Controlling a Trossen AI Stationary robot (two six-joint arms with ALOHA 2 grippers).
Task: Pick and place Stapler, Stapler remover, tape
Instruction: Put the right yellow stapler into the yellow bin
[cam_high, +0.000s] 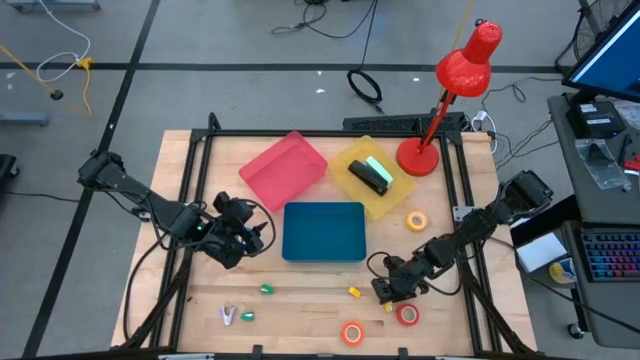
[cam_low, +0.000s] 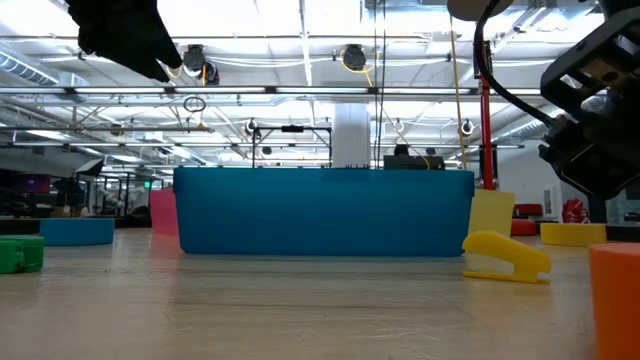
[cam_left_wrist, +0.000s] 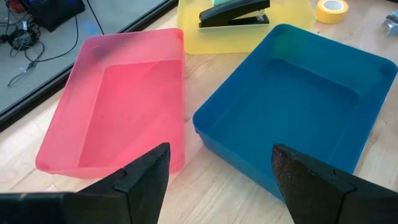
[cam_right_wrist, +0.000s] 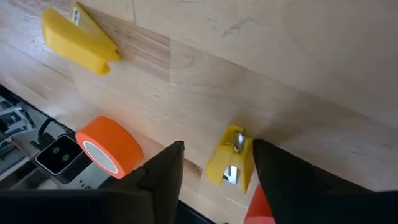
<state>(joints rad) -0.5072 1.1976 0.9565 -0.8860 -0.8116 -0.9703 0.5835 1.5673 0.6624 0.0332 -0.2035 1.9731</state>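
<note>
The right gripper (cam_high: 388, 292) is held with fingers apart over a small yellow stapler remover (cam_right_wrist: 231, 163) beside the red tape roll (cam_high: 407, 315). The left gripper (cam_high: 243, 238) is spread, empty, beside the blue bin (cam_high: 323, 231). The stapler (cam_high: 369, 178) lies in the yellow bin (cam_high: 394, 202).

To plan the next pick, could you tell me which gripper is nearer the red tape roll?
Right. The right gripper sits just beside the red tape roll; the left gripper is across the table, by the blue bin.

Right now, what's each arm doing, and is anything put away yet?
Left tool open, empty, by pink tray. Right tool open over yellow remover. Stapler in yellow tray; tapes loose. Nothing blocking.
</note>
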